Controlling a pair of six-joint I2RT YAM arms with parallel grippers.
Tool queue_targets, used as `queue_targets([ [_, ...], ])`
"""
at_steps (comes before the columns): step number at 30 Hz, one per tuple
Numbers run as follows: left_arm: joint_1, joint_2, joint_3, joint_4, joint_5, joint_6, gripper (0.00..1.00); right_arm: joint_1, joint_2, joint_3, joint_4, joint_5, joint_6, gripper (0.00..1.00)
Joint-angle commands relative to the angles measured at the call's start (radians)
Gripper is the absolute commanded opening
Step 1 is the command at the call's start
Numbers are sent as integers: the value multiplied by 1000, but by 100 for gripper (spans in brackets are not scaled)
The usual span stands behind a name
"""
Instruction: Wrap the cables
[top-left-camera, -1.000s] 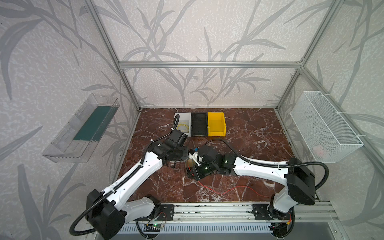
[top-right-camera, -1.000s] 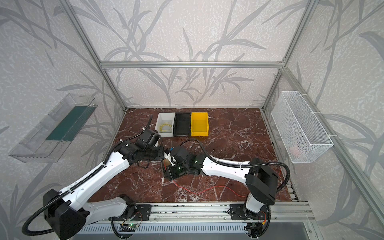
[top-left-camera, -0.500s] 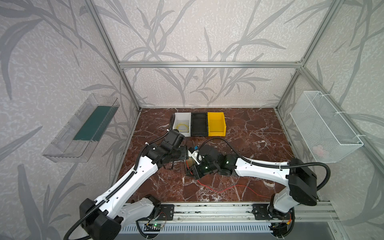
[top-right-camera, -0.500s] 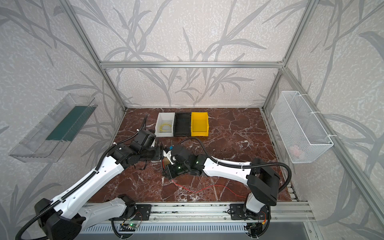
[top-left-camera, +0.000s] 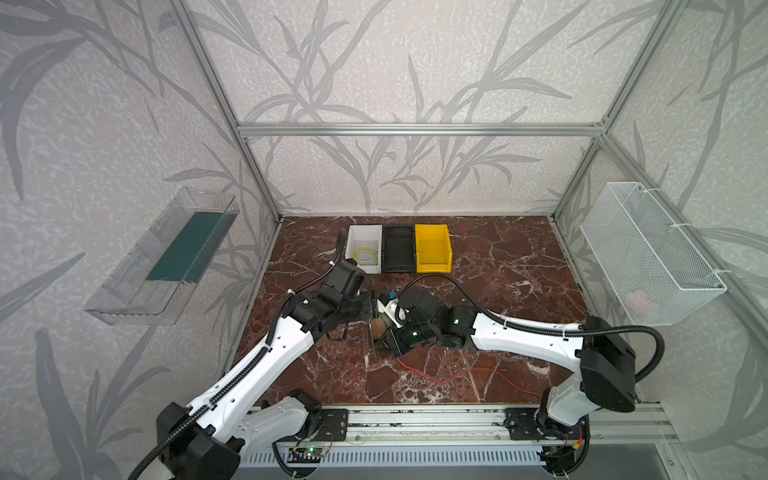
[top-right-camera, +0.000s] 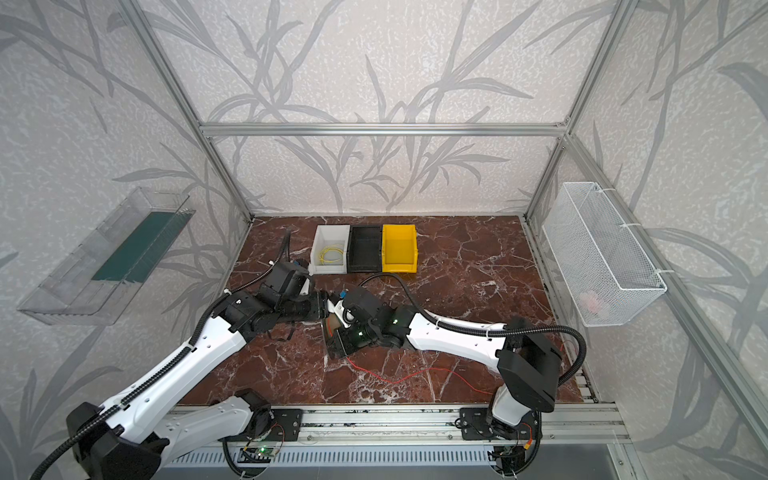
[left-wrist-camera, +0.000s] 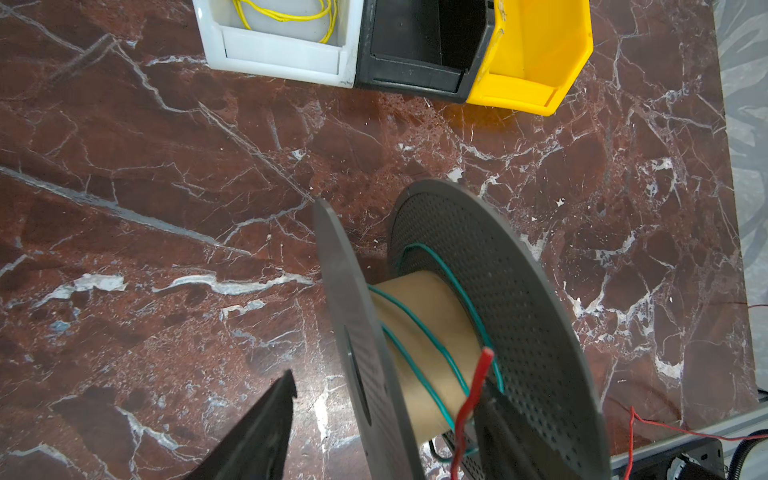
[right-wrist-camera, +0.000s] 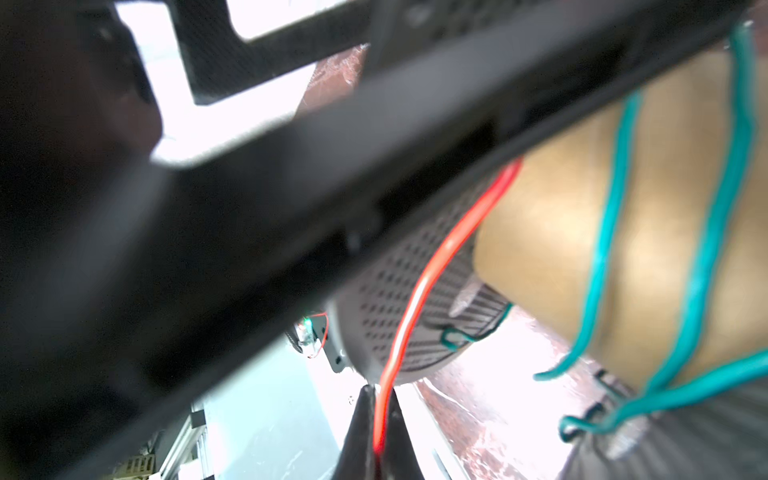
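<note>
Red-brown marble surface (top-left-camera: 498, 266). Back left: white bin (top-left-camera: 353, 232) holds yellow cable (top-left-camera: 365, 254), coiled. My left fingers (top-left-camera: 377, 311) spread open astride one flange of the spool (left-wrist-camera: 519, 291), gripping nothing. My right fingers (right-wrist-camera: 380, 401) pinched closed on red cable (right-wrist-camera: 419, 291) beside the spool core. The remainder trails loose across the surface toward the right.
</note>
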Motion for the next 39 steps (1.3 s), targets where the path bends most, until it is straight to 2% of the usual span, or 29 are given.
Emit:
queue_targets([
  [1, 0, 16, -24, 47, -13, -7, 68, -2, -10, 41, -11, -24, -61, 0],
  [6, 0, 33, -47, 76, -22, -7, 63, -2, 15, 74, -14, -51, -76, 0],
  [10, 0, 38, -68, 90, -29, -8, 63, -1, 41, 103, -14, -71, -78, 0],
  [14, 1, 31, -79, 82, -50, -8, 54, 0, 60, 118, -16, -73, -76, 0],
  [18, 1, 30, -73, 72, -55, -1, 43, 0, 79, 127, -14, -76, -66, 0],
  [25, -1, 40, -66, 55, -69, 11, 12, 0, 92, 132, 40, -84, -26, 0],
  [31, 0, 31, -74, 47, -67, 25, 0, 0, 124, 134, 77, -100, 2, 1],
  [33, 0, 27, -76, 47, -60, 27, 0, 0, 129, 133, 88, -108, 9, 6],
  [34, 0, 25, -77, 49, -59, 30, 0, 0, 132, 133, 91, -112, 11, 13],
  [37, 0, 15, -77, 47, -49, 36, 0, 1, 116, 124, 93, -137, -2, 47],
  [39, 2, 2, -77, 50, -35, 46, 0, -4, 65, 96, 79, -143, -40, 61],
])
